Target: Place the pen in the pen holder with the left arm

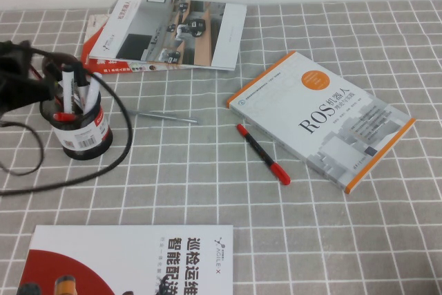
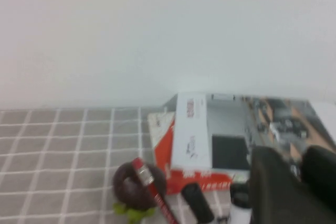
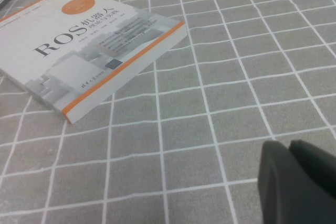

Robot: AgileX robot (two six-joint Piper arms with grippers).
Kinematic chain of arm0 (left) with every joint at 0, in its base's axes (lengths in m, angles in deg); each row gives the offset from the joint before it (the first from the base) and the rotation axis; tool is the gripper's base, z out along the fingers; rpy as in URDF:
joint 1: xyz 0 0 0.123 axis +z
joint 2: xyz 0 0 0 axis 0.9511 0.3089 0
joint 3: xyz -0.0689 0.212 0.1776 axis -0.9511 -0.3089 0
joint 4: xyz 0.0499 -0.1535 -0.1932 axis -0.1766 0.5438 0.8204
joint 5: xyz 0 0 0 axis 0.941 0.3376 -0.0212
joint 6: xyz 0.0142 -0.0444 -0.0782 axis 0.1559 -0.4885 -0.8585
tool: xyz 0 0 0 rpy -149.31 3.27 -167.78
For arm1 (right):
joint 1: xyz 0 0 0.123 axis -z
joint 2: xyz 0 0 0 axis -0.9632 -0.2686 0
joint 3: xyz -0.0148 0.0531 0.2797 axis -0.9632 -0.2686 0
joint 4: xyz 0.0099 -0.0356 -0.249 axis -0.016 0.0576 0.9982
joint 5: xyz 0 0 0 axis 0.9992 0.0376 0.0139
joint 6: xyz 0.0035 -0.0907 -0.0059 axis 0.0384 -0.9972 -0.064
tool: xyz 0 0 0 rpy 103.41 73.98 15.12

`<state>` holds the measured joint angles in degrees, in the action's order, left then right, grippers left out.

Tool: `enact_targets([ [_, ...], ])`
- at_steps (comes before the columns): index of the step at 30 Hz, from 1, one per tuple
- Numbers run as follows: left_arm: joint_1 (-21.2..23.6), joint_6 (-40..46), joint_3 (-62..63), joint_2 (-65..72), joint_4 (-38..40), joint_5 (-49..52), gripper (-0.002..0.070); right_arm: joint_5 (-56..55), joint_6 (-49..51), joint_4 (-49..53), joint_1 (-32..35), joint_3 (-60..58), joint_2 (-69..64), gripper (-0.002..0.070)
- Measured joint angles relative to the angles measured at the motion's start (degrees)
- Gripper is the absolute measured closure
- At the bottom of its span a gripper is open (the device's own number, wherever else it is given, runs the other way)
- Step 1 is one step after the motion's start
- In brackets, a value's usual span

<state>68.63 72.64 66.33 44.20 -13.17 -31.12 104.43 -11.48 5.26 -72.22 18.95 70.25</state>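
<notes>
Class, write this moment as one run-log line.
pen: upright in pen holder | left gripper: beside pen holder, table's left | right gripper: above checked cloth, apart from ROS book

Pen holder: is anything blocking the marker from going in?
Nothing visible: the pen already stands in the pen holder. The left gripper sits beside it; the right gripper hovers over bare cloth.
</notes>
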Motion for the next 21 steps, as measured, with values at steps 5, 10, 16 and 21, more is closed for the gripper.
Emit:
enact_targets([
  [5, 0.00, -0.48, 0.00, -11.94, -2.45, 14.38, 0.0657, 0.00, 0.00, 0.00, 0.00, 0.00, 0.00, 0.0691],
  [10, 0.00, -2.58, 0.00, -25.10, -2.68, 27.10, 0.0673, 0.00, 0.00, 0.00, 0.00, 0.00, 0.00, 0.0691],
  [16, 0.00, -4.34, -4.24, -40.73, -1.69, 33.20, 0.0675, 0.00, 0.00, 0.00, 0.00, 0.00, 0.00, 0.0691],
  [21, 0.00, -4.95, -9.51, -53.66, 1.57, 40.47, 0.0675, 0.00, 0.00, 0.00, 0.00, 0.00, 0.00, 0.0691],
])
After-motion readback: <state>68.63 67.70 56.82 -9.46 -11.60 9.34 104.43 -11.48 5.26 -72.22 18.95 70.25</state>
